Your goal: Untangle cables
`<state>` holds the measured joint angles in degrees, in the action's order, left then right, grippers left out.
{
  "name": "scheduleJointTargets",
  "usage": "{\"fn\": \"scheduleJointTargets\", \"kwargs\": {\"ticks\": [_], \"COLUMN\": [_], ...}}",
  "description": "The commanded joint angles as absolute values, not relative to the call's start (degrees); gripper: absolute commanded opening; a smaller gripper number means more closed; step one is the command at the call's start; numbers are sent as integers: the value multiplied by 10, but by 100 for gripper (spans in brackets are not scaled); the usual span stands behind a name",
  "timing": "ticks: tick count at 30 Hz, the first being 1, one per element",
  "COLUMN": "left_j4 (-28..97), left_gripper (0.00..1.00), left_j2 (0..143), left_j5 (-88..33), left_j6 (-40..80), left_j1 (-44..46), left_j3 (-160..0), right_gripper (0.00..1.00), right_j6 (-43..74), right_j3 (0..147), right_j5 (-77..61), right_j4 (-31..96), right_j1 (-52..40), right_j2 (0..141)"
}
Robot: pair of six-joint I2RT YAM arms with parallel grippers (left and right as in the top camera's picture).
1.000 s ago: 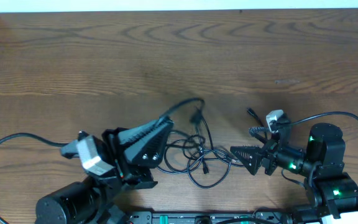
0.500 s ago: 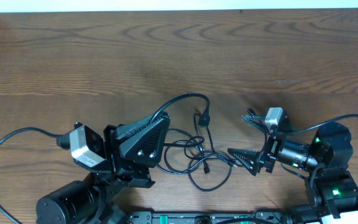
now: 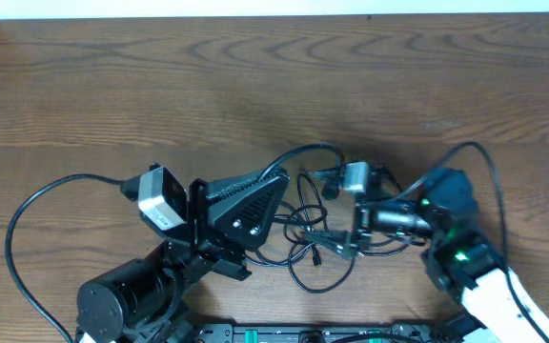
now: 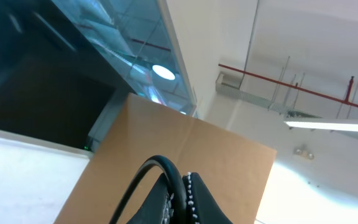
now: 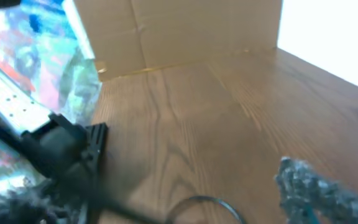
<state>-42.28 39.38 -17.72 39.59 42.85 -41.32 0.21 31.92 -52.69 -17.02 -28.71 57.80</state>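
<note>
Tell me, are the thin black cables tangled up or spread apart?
Tangled. In the overhead view the cables lie in one bunch on the table, their loops overlapping and crossing each other near the middle.

Soft even light overhead, right wrist view blurred (foreground smeared), white glare top-right

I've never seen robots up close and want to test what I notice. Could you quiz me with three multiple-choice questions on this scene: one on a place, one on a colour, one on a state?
1. Where are the cables?
A) between the left gripper and right gripper
B) on top of a box
C) on the floor

2. What colour are they?
A) white
B) black
C) red

3. How do they lie?
A) straight and apart
B) in a taped bundle
C) looped over one another

Answers: 1A, the overhead view shows them between both grippers; 2B, each is black against the brown table; 3C, their loops cross.
</note>
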Motion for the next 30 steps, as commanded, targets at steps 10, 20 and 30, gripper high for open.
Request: {"fn": "scheduleJointTargets", "kwargs": {"ticks": [10,20,30], "left_j4": [-472,-288,-91], "left_gripper": [8,81,94], "left_j2": [387,387,387], "left_j5": [-138,34,131], "left_j6": [380,381,389], "left_j1": [428,428,428], "left_j3": [-434,-434,-434], "right_gripper": [1,1,1], "right_j6": [74,188,270], "right_j3": [327,327,344], "right_j5": [-514,-494,-481], "right_j4": [-217,-216,-220], "right_j1": [-303,-246,-151], "right_j2": [630,520,395]}}
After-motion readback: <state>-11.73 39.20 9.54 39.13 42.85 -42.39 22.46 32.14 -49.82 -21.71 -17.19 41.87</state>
